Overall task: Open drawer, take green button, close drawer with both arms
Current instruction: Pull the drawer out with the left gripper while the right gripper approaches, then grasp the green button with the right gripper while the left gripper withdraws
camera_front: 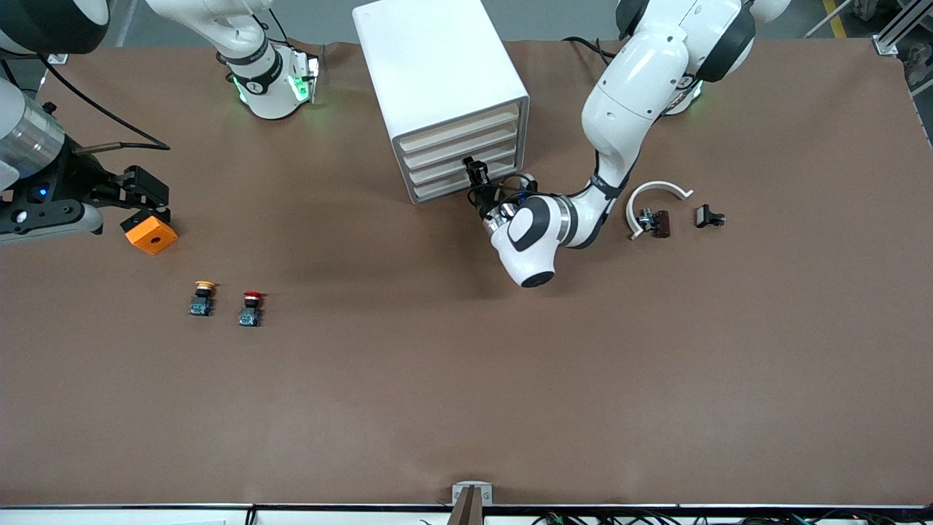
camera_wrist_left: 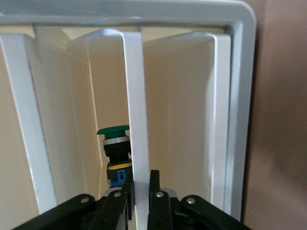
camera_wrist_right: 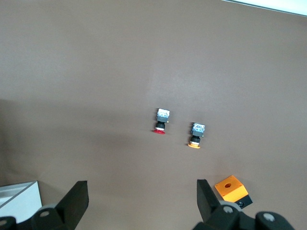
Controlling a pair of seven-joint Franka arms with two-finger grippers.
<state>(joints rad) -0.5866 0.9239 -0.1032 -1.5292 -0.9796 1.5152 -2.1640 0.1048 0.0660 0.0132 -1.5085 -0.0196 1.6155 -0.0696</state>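
The white cabinet stands at the table's robot side, its four drawer fronts level with each other. My left gripper is at the second-lowest drawer. In the left wrist view the gripper is shut on the drawer's white front edge. The green-capped button stands inside, right beside that edge; the front view does not show it. My right gripper waits open and empty over the table at the right arm's end, above an orange block; its jaws stand wide apart in the right wrist view.
A yellow-capped button and a red-capped button stand nearer the front camera than the orange block; all show in the right wrist view. A white curved piece and a black clip lie toward the left arm's end.
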